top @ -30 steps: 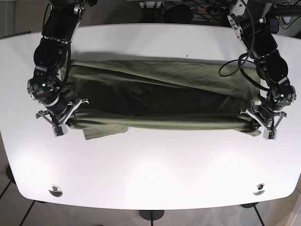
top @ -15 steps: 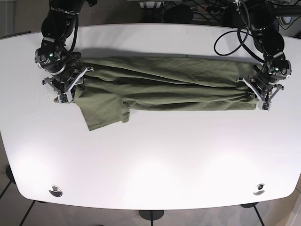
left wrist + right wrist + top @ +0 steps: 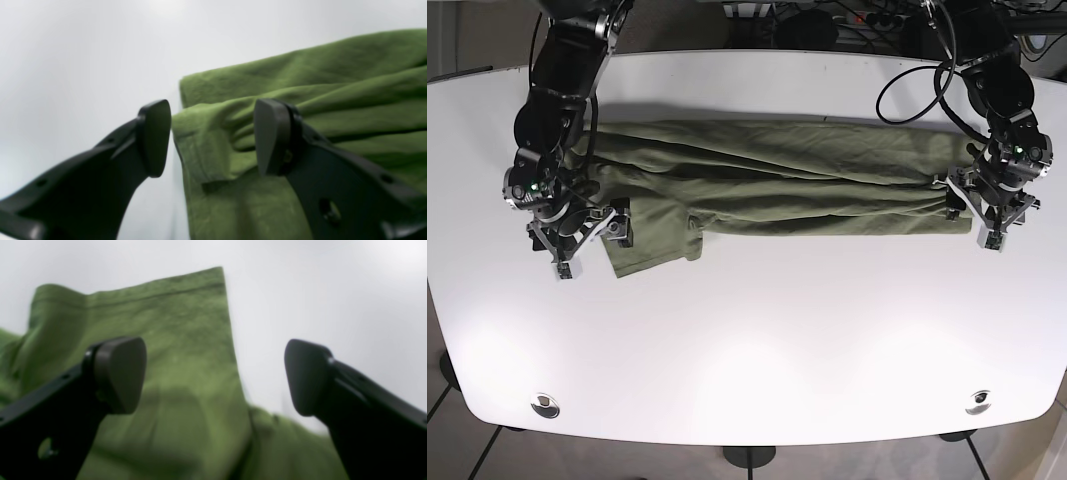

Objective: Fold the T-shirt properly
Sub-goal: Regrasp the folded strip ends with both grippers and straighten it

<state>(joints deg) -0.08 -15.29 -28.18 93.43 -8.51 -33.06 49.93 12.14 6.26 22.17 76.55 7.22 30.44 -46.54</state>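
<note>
- While the olive-green T-shirt (image 3: 777, 185) lies as a long, bunched band across the far half of the white worktop (image 3: 757, 340), both arms hang over its two ends, one near each side edge.
- At the end near the worktop's left edge in the base view, a sleeve (image 3: 652, 235) sticks out of the band toward the near edge and lies flat on the surface.
- The right gripper (image 3: 577, 235) sits over the outer edge of that sleeve, and its jaws are spread apart with nothing between them.
- From the right wrist view, the right gripper (image 3: 215, 375) shows two dark pads wide apart; one pad (image 3: 120, 373) stands over the green cloth (image 3: 160, 373), the other over bare white surface, and the sleeve's hemmed edge runs between them.
- The left gripper (image 3: 987, 210) is at the band's other end, near the worktop's right edge in the base view, just past the bunched corner of the fabric.
- From the left wrist view, the left gripper (image 3: 211, 136) has its jaws parted; a creased fold of the shirt (image 3: 300, 110) lies between them, and whether either pad touches it cannot be told.
- Folds and ridges run lengthwise along the band.
- Near the worktop's near corners sit two small round fittings (image 3: 545, 405).
</note>
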